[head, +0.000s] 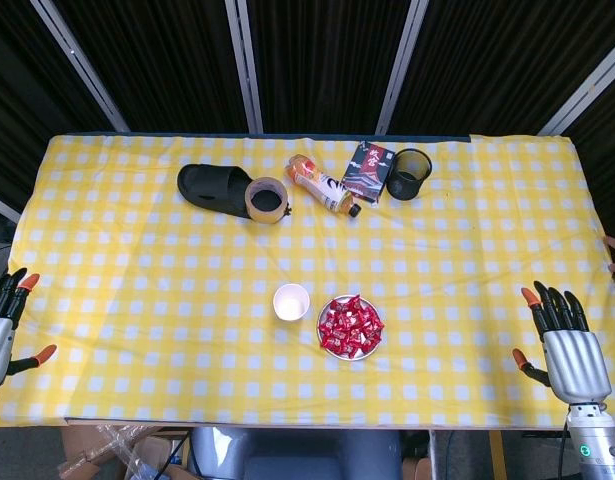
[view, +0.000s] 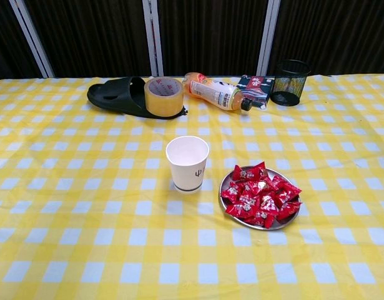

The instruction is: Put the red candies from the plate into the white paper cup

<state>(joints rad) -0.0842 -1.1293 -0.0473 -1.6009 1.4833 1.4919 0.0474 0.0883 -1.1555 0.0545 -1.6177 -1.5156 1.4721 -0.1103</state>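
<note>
We hold our left hand (head: pixel 5 320) and right hand (head: pixel 567 345) empty, fingers spread, at the table (head: pixel 137 250) edges; red candies (view: pixel 260 195) fill the plate (view: pixel 224 181) just beside the upright white paper cup (view: pixel 187 162).

- The bench (head: pixel 137 300) wears a yellow-and-white checked cloth.
- A white paper cup (head: pixel 291 301) stands upright near the middle, just left of a small plate (head: pixel 327 345) heaped with red candies (head: pixel 351 325) — cup and plate close but apart.
- Along the far edge lie a black slipper (head: pixel 207 185), a roll of tape (head: pixel 267 199) against it, a bottle (head: pixel 322 185) on its side, a dark packet (head: pixel 369 169) and a black mesh pen holder (head: pixel 409 173).
- The left hand (head: pixel 2 325) sits at the left edge, the right hand (head: pixel 565 345) at the right — both with fingers spread, holding nothing.
</note>
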